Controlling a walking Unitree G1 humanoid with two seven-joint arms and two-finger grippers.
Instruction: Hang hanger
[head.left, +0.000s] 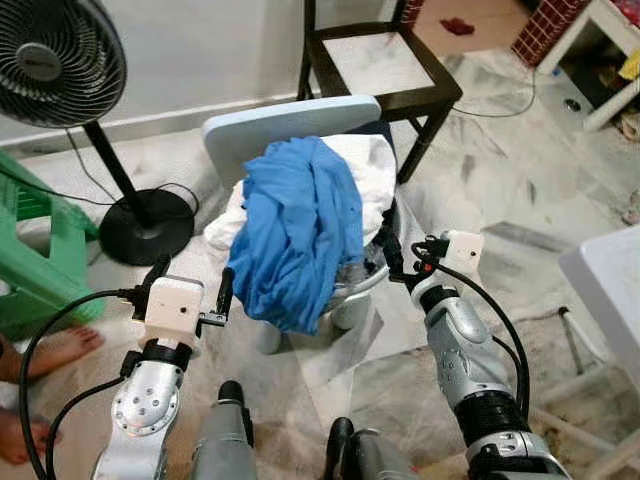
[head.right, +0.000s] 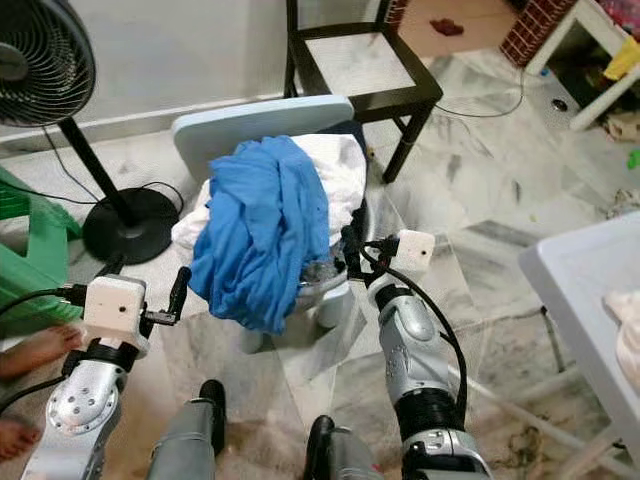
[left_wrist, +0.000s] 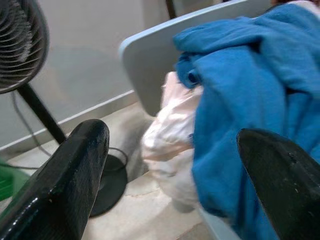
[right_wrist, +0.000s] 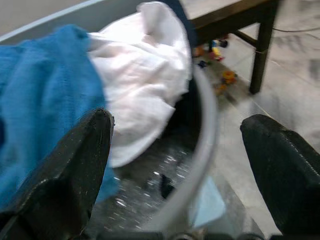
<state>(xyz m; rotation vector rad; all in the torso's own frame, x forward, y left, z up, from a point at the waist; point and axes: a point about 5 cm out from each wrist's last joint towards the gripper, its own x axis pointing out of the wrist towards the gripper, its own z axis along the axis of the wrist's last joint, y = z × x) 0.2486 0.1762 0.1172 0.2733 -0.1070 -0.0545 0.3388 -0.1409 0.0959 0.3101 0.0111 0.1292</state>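
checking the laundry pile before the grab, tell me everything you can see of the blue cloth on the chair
The blue cloth is a soft, crumpled garment, bright blue with a visible stitched hem. It lies heaped on the pale blue plastic chair, draped over white clothes and hanging down past the grey tub's front edge. No hanger can be made out in it. The left claw sits open beside its lower left, apart from it; the right claw is open at the tub rim on its right.

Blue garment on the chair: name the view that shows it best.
Left eye view: the whole blue garment shows, draped over the white clothes. The right eye view matches it; the wrist views crop it to close, blurred parts.
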